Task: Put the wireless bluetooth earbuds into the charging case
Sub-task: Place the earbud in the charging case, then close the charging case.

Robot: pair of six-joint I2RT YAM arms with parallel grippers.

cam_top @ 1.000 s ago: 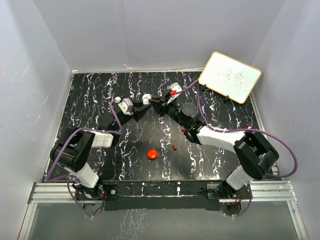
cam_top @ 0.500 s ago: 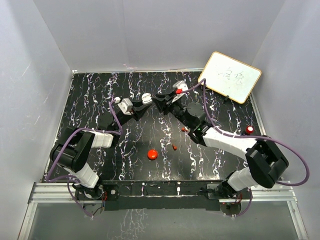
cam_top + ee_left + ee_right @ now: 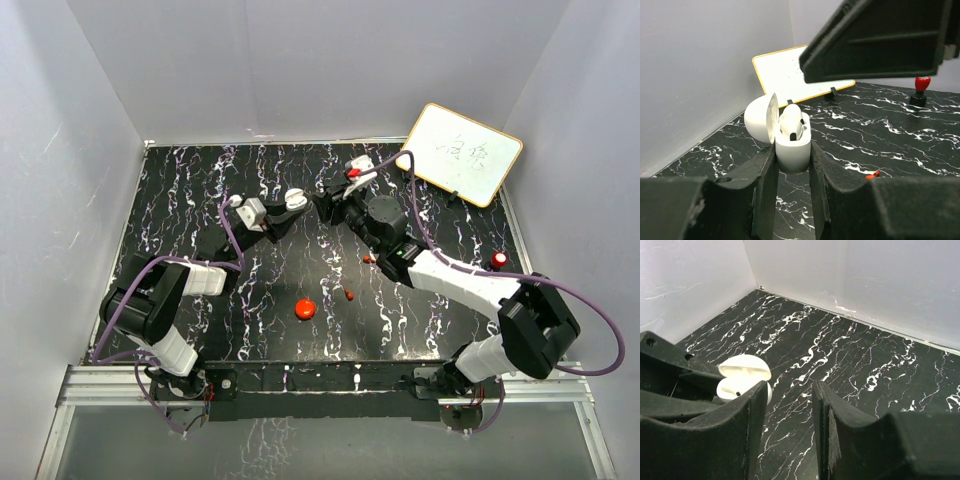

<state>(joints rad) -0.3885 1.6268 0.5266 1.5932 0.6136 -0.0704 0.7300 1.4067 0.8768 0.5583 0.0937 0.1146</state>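
My left gripper [image 3: 290, 206] is shut on the white charging case [image 3: 294, 197], whose lid stands open. In the left wrist view the case [image 3: 792, 147] sits between my fingers with a whitish earbud [image 3: 793, 124] seated in it. My right gripper [image 3: 323, 201] is open and empty, just right of the case. In the right wrist view the case [image 3: 742, 377] lies to the left of my open gripper [image 3: 789, 392]. Two tiny red earbuds [image 3: 350, 295] [image 3: 368, 258] lie on the black marbled table. One also shows in the left wrist view [image 3: 871, 175].
A red round puck [image 3: 305, 309] lies on the near middle of the table. A red knob on a black stand [image 3: 499, 260] sits at the right. A small whiteboard [image 3: 460, 153] leans at the back right corner. Grey walls enclose the table.
My right arm has swung its elbow to the right, uncovering the red knob, and its gripper has shifted slightly back from the case. My left gripper has kept hold of the case.
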